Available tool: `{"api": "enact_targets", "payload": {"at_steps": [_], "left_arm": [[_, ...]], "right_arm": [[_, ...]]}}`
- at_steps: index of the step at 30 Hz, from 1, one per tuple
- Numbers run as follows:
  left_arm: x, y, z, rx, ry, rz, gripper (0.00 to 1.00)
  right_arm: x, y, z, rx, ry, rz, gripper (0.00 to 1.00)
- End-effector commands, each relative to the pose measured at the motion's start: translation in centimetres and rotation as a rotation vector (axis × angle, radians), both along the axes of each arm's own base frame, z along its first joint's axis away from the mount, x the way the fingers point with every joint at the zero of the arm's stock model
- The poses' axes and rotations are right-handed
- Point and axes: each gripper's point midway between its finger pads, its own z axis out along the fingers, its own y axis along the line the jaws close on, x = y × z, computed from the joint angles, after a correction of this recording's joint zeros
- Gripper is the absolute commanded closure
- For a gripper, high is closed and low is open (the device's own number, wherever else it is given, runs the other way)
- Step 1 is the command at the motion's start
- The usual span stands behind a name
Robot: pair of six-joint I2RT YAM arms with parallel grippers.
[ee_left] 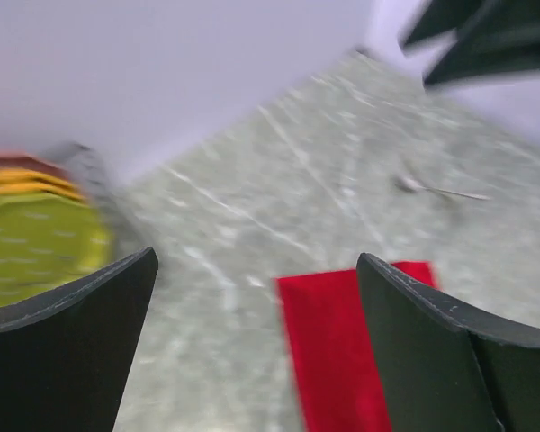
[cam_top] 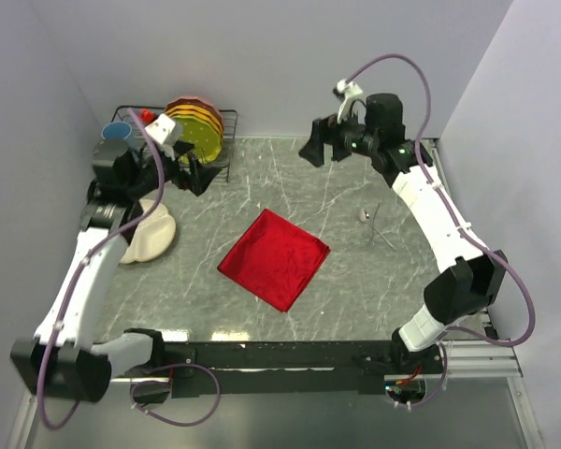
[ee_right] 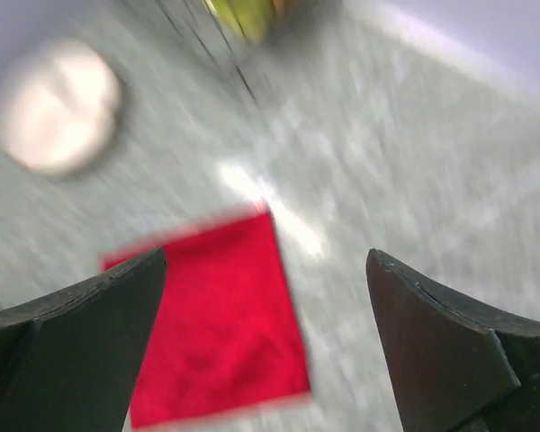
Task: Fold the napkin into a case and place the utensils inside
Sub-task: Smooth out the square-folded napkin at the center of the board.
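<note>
looking at the table (cam_top: 355,299) first: grey marble top, offering working room around the cloth. finding the napkin (cam_top: 273,258) lying flat mid-table, turned like a diamond, looking already folded down to a compact square. noting the cream plate (cam_top: 150,236) sitting well apart on the left, not touching the cloth. seeing the left gripper (cam_top: 194,176) hovering high at the far left, jaws spread wide and carrying nothing. seeing the right gripper (cam_top: 325,150) hovering over the far edge, jaws likewise released and empty. spotting the utensils (cam_top: 375,227) lying right of the napkin, apart from it, on the right arm's side; too thin for telling fork from spoon.

judging the step as forming the pocket, not yet loading. suggesting:
- coming down square onto one edge, not a corner
- pinching only the top layer, expecting satin to be slipping
- pinning the stack with the other arm while lifting
- moving slowly, avoiding dragging the whole square
- keeping the pocket mouth facing the utensils
- gripping the metal low across the handles, then sliding in flat
</note>
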Motion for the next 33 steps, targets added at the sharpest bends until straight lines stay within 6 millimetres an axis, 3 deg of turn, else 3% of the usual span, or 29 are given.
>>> {"api": "enact_targets", "payload": {"at_steps": [1,2,3,5,6,8,9,12,16,20,29,33], "left_arm": [[-0.6,-4.4,-5.7,-0.261,0.429,-0.183,0.01],[-1.3,-5.1,-8.0,-0.300,0.522,-0.203,0.01],[-2.1,-6.0,-8.6,-0.331,0.574,-0.262,0.01],[-3.1,-7.8,-11.2,-0.389,0.715,-0.297,0.01],[-3.9,-8.4,-12.1,-0.407,0.774,-0.329,0.01],[-4.9,-9.7,-14.7,-0.455,0.908,-0.357,0.01],[-5.2,-10.0,-15.4,-0.464,0.945,-0.368,0.01],[-5.7,-10.8,-18.4,-0.475,1.050,-0.377,0.01],[-5.9,-11.5,-22.2,-0.506,1.203,-0.380,0.01],[-6.4,-12.0,-24.4,-0.497,1.261,-0.402,0.01],[-9.2,-10.7,-30.8,-0.446,1.424,-0.342,0.01],[-9.9,-9.7,-33.3,-0.421,1.496,-0.326,0.01]], "right_arm": [[1.6,4.4,1.7,0.276,0.051,0.122,0.00],[-0.4,6.1,1.1,0.321,0.150,0.243,0.00],[-1.3,6.8,-1.6,0.341,0.317,0.233,0.00],[-3.7,8.0,-3.9,0.387,0.436,0.266,0.00],[-5.4,8.2,-5.7,0.423,0.500,0.259,0.00],[-7.6,9.0,-7.4,0.456,0.617,0.274,0.00],[-9.2,9.1,-9.3,0.459,0.706,0.304,0.00],[-10.9,9.2,-12.8,0.438,0.801,0.325,0.00],[-10.9,8.8,-16.4,0.414,0.903,0.299,0.00],[-10.5,8.0,-19.0,0.408,0.955,0.276,0.00],[-10.9,3.2,-26.1,0.321,1.107,0.160,0.00],[-10.7,1.8,-28.0,0.285,1.142,0.095,0.00]]}}
